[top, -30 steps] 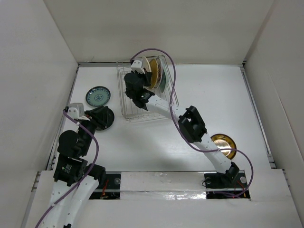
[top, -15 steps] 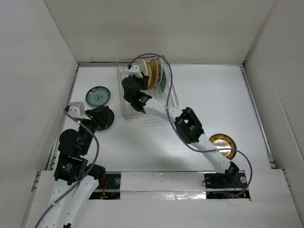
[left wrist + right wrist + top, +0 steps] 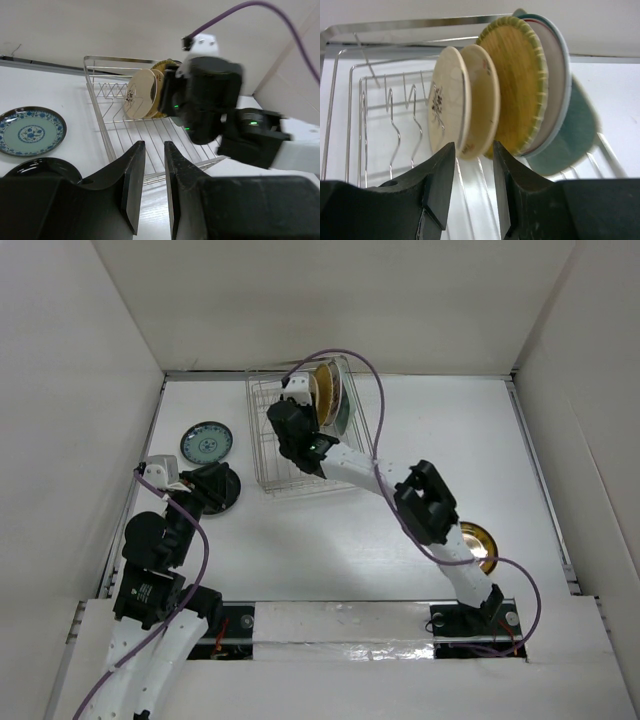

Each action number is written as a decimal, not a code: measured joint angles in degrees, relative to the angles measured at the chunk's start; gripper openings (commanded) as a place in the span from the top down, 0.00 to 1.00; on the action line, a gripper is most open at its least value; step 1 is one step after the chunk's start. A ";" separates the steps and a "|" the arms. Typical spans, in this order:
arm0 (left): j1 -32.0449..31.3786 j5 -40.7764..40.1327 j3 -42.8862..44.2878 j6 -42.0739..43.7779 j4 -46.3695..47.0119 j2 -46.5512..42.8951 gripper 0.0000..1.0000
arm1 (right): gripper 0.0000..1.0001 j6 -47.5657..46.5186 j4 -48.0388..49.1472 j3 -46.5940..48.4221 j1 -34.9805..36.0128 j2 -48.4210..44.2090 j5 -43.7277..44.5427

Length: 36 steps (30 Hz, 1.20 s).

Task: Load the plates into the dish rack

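The dish rack (image 3: 290, 465) stands at the back middle of the table. Several plates stand upright in its right end (image 3: 328, 395). In the right wrist view they are, from left to right, cream with dark patch (image 3: 447, 100), cream-gold (image 3: 484, 100), woven yellow (image 3: 517, 80), white with a red rim (image 3: 556, 75) and pale green (image 3: 572, 137). My right gripper (image 3: 474, 146) is open and empty just in front of the cream plates, over the rack (image 3: 298, 415). My left gripper (image 3: 154, 145) is slightly open and empty above the black plate (image 3: 222, 490). The blue-patterned plate (image 3: 207, 442) lies beside it. The dark-and-gold plate (image 3: 478, 540) lies at the right, partly under my right arm.
The rack's left half (image 3: 370, 100) holds only bare upright tines. White walls close the table on three sides. In the left wrist view the rack (image 3: 125, 130), the blue-patterned plate (image 3: 30, 132) and the black plate (image 3: 45, 170) lie ahead.
My right wrist has shifted a little to the right over the rack, and its elbow has swung right over more of the dark-and-gold plate. The left arm has not moved.
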 measured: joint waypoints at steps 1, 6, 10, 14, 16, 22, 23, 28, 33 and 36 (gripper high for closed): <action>0.00 -0.02 0.00 0.00 0.02 0.00 0.81 | 0.69 0.46 0.72 -4.20 0.09 -3.82 -1.86; 0.00 0.00 0.00 -0.02 0.02 -0.09 0.87 | 1.00 4.35 4.57 -23.47 0.87 -25.59 -15.15; 0.00 0.04 0.00 -0.02 0.00 -0.28 1.00 | 1.00 8.92 8.02 -38.99 2.32 -40.15 -21.24; 0.00 0.02 0.00 -0.02 0.00 -1.01 1.00 | 1.00 18.73 2.75 -58.55 0.02 -54.69 -25.42; 0.00 0.28 0.00 -0.04 -0.02 -1.75 1.00 | 1.00 25.11 -3.10 -66.62 -5.14 -61.81 -25.97; -0.04 1.14 0.00 -0.20 0.07 -4.70 0.87 | 0.56 41.70 -22.01 -82.20 -21.64 -84.15 -25.99; -0.04 1.29 0.00 -0.24 0.04 -5.09 0.86 | 0.50 43.21 -23.67 -83.71 -24.46 -86.90 -27.08; -0.46 1.29 0.00 -0.42 0.02 -6.93 0.82 | 0.28 46.58 -30.25 -87.82 -36.87 -91.43 -32.59; -1.46 1.25 0.00 -0.44 0.02 -8.24 0.81 | 0.28 46.14 -31.69 -88.32 -43.65 -87.52 -39.19; -1.64 1.25 0.00 -0.44 0.02 -8.50 0.81 | 0.28 45.59 -30.97 -88.59 -45.81 -83.10 -42.80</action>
